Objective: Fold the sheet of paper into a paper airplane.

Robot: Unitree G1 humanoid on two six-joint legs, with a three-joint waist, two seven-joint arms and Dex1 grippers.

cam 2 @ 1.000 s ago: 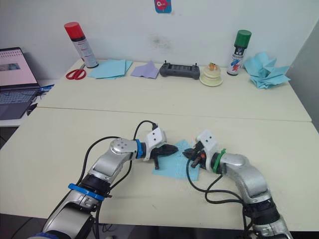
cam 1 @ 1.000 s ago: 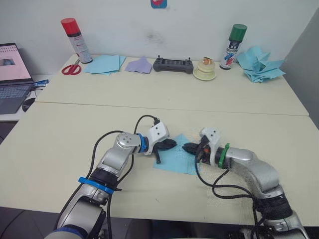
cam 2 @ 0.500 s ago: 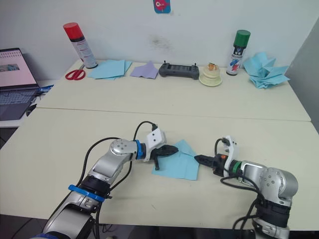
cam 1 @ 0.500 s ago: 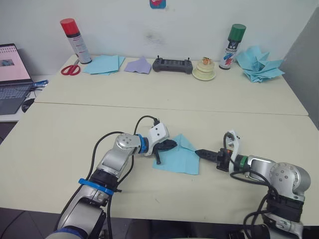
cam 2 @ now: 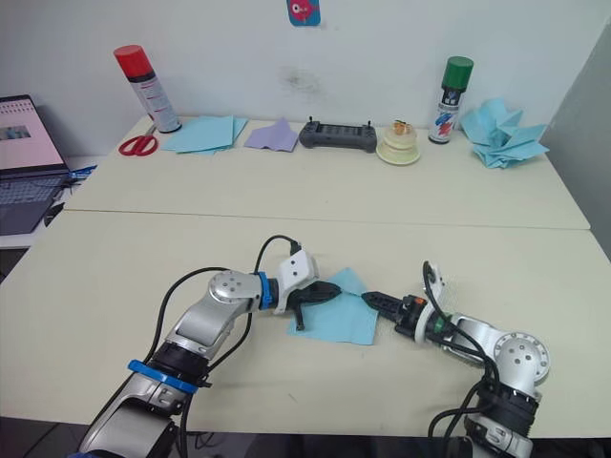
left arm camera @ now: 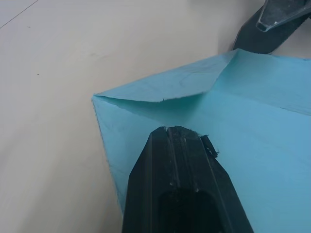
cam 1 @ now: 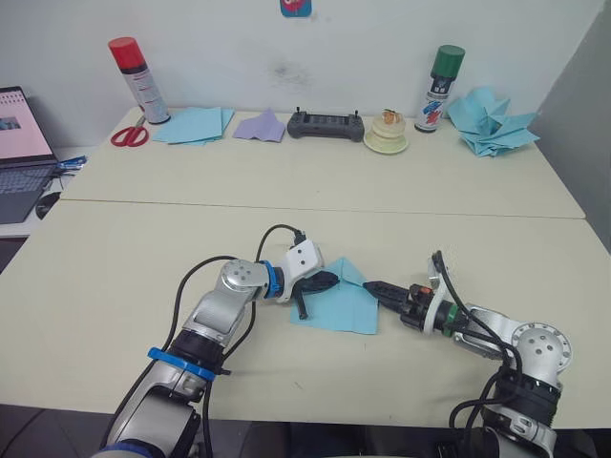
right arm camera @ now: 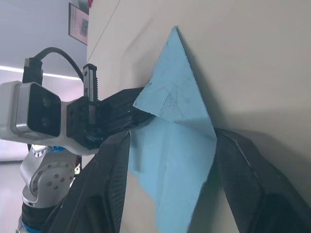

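**A:** Any writing or brand you can read?

**B:** None. The red-capped spray can (cam 1: 138, 78) and the green-capped spray can (cam 1: 435, 75) both carry printed labels, but the print is too small to make out. The laptop (cam 1: 21, 153) screen and the small sticker on the wall (cam 1: 295, 7) are likewise unreadable.

**A:** Containers?

**B:** A pale dish (cam 1: 387, 142) at the back with something small and yellowish on it; I cannot tell what. Near it lie a black controller (cam 1: 326, 125), red scissors (cam 1: 124, 135), a stack of blue sheets (cam 1: 194, 124), a lilac paper piece (cam 1: 260, 126) and a heap of blue paper planes (cam 1: 489, 121).

**A:** And the sheet of paper?

**B:** The sheet of paper (cam 1: 339, 301) lies flat on the table (cam 1: 115, 267), between the two grippers, with one corner folded over. The left gripper (left arm camera: 182, 141) has its two fingers closed together, their tips pressing down on the sheet just behind that folded corner, gripping nothing. The right gripper (right arm camera: 167, 145) is half open, its fingers (right arm camera: 104, 179) either side of the sheet's opposite pointed edge, closed on nothing.
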